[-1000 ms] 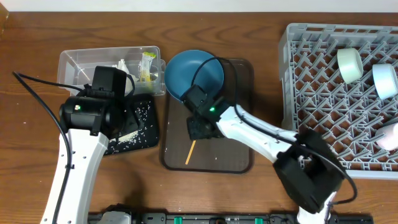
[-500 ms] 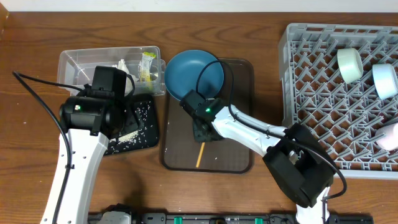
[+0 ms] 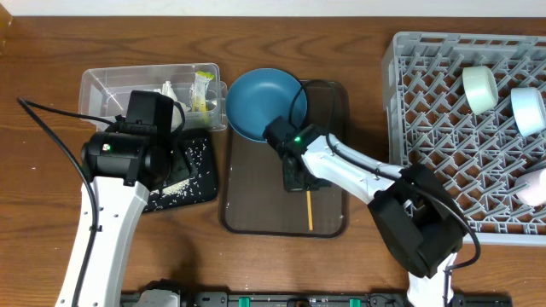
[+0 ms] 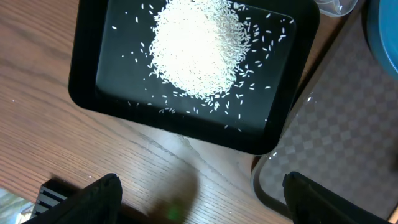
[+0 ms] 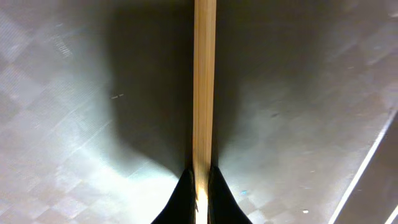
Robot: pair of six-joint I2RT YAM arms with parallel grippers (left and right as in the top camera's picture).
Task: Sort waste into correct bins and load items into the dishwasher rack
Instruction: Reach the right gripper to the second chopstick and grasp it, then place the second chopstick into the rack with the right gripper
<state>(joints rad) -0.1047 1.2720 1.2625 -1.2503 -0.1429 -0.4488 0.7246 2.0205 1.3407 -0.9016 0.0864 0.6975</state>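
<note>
Right fingers (image 5: 179, 205) clamped on chopstick (image 3: 309, 211), stick pointing toward 6 o'clock over brown tray (image 3: 243, 200), blue plate (image 3: 256, 102) at 11. Left fingers (image 4: 93, 199) wide apart above worktop (image 4: 37, 143), black tray (image 4: 84, 68) with rice (image 4: 196, 50) at 12.

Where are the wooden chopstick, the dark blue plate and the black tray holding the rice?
wooden chopstick (image 3: 309, 211), overhead view, on its exposed lower shaft.
dark blue plate (image 3: 254, 102), overhead view, on its inner floor.
black tray (image 4: 112, 87), left wrist view, on bare floor near its lower-left corner.

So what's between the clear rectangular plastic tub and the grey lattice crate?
Overhead: the round dark blue plate, overlapping the brown serving tray, then bare table.
</note>
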